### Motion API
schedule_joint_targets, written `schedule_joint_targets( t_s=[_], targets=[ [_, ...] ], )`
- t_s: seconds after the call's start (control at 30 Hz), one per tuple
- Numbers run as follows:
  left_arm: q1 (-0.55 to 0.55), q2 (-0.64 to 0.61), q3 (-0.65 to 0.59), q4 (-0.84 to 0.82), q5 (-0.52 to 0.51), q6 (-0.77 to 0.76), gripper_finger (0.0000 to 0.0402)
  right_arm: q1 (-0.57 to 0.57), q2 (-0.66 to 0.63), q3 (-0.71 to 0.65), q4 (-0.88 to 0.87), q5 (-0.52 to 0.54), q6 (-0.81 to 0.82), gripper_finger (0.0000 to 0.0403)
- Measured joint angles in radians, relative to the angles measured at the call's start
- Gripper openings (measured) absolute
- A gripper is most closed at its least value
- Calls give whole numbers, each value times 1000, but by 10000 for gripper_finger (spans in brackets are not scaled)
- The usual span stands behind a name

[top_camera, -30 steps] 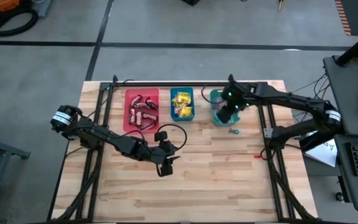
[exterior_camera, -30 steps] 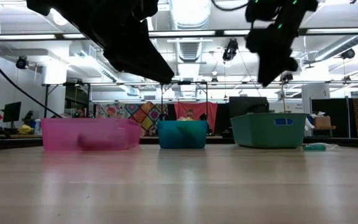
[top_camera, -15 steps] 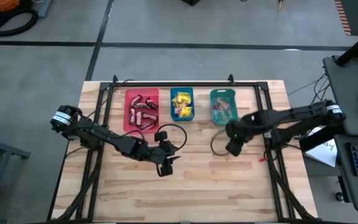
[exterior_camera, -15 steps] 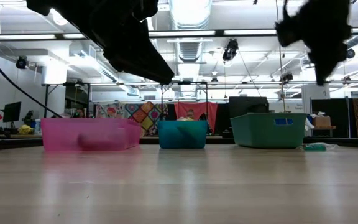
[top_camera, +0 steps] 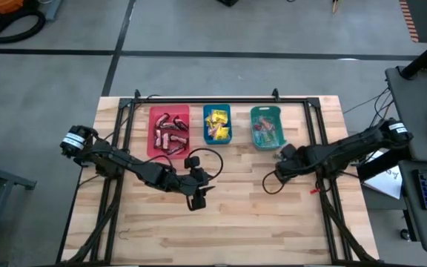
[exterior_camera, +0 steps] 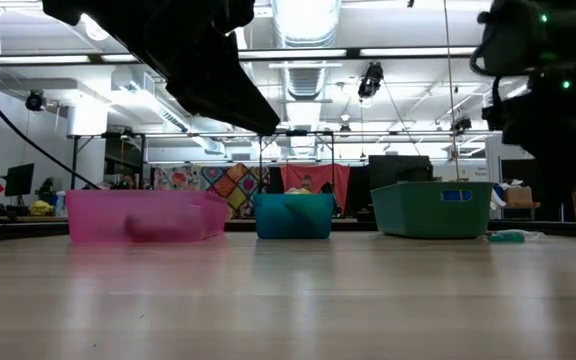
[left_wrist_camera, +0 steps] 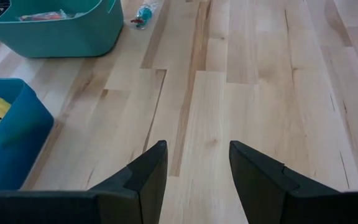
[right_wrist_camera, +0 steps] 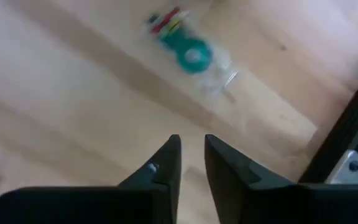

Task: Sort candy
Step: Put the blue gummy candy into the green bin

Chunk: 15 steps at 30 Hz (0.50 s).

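One teal twist-wrapped candy (right_wrist_camera: 191, 53) lies loose on the table just right of the teal bin (exterior_camera: 433, 208). It also shows in the low view (exterior_camera: 506, 236) and in the left wrist view (left_wrist_camera: 143, 12). My right gripper (right_wrist_camera: 191, 142) hangs above the table close to this candy, fingers a narrow gap apart and empty; in the high view (top_camera: 282, 157) it partly covers the candy. My left gripper (left_wrist_camera: 194, 162) is open and empty over the table's middle (top_camera: 196, 196). Brown-red bars lie in the red bin (top_camera: 169, 132), yellow packets in the blue bin (top_camera: 216, 124).
The three bins stand in a row at the table's far side, the teal bin (top_camera: 265, 127) at the right. A black frame rail (top_camera: 319, 148) runs along the table's right side next to my right arm. Bare wood lies toward the near edge.
My right gripper has left its place above the teal bin, swung toward the table's near edge and right, and now hangs over the table by the loose teal candy. My left arm has kept still.
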Motion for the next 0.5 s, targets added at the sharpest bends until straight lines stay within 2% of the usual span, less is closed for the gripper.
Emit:
schedule_joint_targets(
  t_s=[0.2, 0.5],
  targets=[
    [0, 0, 0, 0, 0, 0, 157, 0, -22, -86, 147, 132, 38, 15],
    [0, 0, 0, 0, 0, 0, 157, 0, -19, -183, 260, 265, 73, 10]
  ],
)
